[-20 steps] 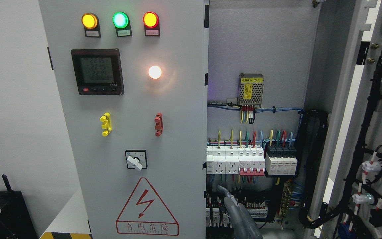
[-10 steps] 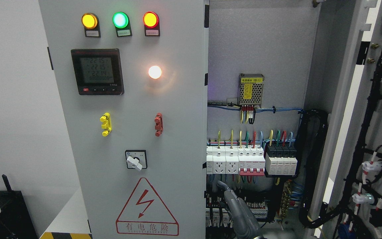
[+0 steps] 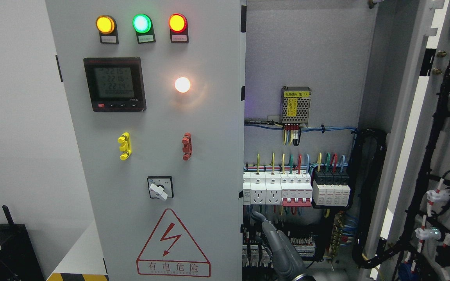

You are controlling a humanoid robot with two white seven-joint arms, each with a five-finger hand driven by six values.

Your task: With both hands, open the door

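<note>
Currently the right hand (image 3: 279, 246) rises from the bottom edge in front of the cabinet's lower terminal rows (image 3: 299, 244), its tip just beside the free edge of the left door (image 3: 209, 128). Whether the hand is spread, curled or gripping cannot be determined from this view. The left hand is not visible.

The left door stands closed or nearly so. The right door (image 3: 449, 128) is swung wide, its inner wiring exposed.

Recommended procedure, as a judgement: bring the hand onto the left door's free edge, hook behind the sheet metal and pull outward along the hinge arc. Keep clear of the breakers (image 3: 296, 189) and loose wires directly behind the hand, since a snag there is the main risk. Avoid pressing the selector switch (image 3: 160, 188) on the door face.

The door face is smooth painted steel with little to grip other than the edge. A white wall (image 3: 14, 117) lies to the left, and a black unit (image 3: 10, 249) stands low beside it.
</note>
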